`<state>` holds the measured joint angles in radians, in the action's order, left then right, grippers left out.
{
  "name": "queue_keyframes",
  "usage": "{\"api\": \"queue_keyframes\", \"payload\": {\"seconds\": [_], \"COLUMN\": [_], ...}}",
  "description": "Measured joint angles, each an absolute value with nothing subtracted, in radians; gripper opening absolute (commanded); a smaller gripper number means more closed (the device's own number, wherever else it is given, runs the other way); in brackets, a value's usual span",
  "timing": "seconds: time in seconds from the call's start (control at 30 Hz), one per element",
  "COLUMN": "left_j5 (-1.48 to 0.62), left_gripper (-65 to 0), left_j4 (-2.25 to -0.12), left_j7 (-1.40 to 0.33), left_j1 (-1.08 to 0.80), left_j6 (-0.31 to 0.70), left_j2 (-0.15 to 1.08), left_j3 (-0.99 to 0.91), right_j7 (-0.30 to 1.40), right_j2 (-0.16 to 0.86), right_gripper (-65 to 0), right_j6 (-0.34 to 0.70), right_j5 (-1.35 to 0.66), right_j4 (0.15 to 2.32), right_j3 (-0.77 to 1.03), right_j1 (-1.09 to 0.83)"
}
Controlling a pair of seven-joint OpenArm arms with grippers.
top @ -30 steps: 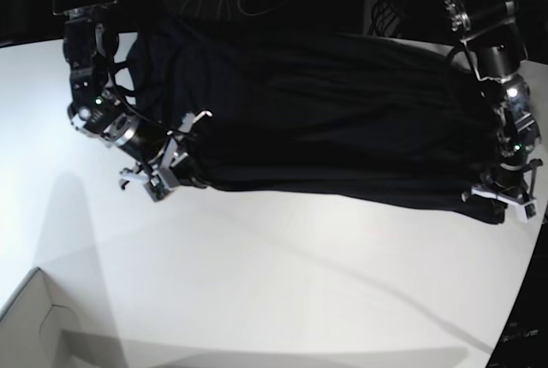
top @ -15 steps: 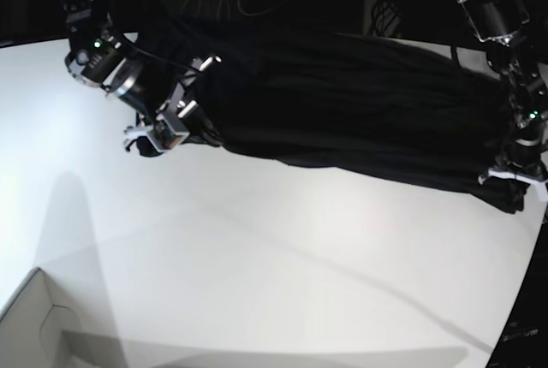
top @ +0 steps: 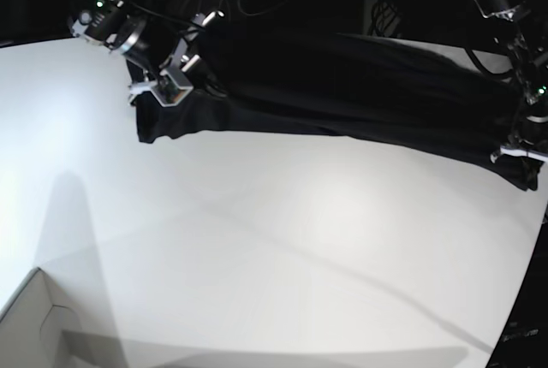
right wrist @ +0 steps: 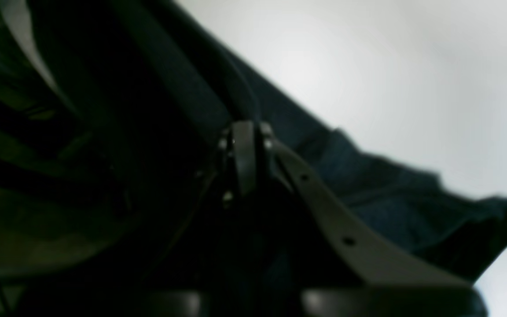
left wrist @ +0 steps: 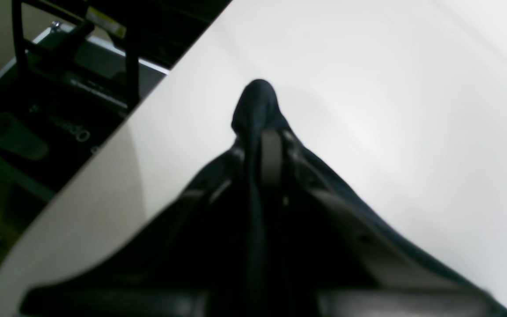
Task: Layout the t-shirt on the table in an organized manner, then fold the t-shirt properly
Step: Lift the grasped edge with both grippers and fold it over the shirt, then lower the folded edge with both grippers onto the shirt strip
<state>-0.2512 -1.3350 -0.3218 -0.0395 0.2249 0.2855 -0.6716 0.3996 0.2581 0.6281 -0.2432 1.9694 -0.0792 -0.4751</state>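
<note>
Both grippers (left [top: 522, 154], right [top: 163, 86]) pinching t-shirt [top: 360, 103], stretched between them above table [top: 274, 248].

Right pincer [right wrist: 244, 145] pinches the t-shirt [right wrist: 368, 185].

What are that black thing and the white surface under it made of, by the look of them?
The t-shirt looks like thin, soft, matte black fabric: it sags in long folds between the two pincers and bunches at the ends. The table looks like a hard, smooth white board with a slight sheen, since it shows soft reflections and shadows; whether laminate or painted wood, I cannot tell.
</note>
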Motion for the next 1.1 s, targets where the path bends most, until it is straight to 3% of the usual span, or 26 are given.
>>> {"api": "queue_keyframes", "payload": {"seconds": [0.37, 1.1], "left_j5": [-0.252, -0.255], "left_gripper": [-65.0, -64.9], "left_j4": [-1.379, -1.267], "left_j7": [-0.317, -0.313], "left_j1": [-0.154, -0.155], "left_j6": [0.226, 0.225], "left_j2": [0.252, 0.252], "left_j3": [-0.712, -0.712], "right_j7": [0.397, 0.323], "right_j2": [0.261, 0.257], "right_gripper": [-65.0, -65.0], "right_j6": [0.628, 0.628], "right_j5": [-0.243, -0.244], "right_j4": [1.970, 1.851], "right_j3": [-0.079, -0.086], "right_j1": [-0.553, -0.621]}}
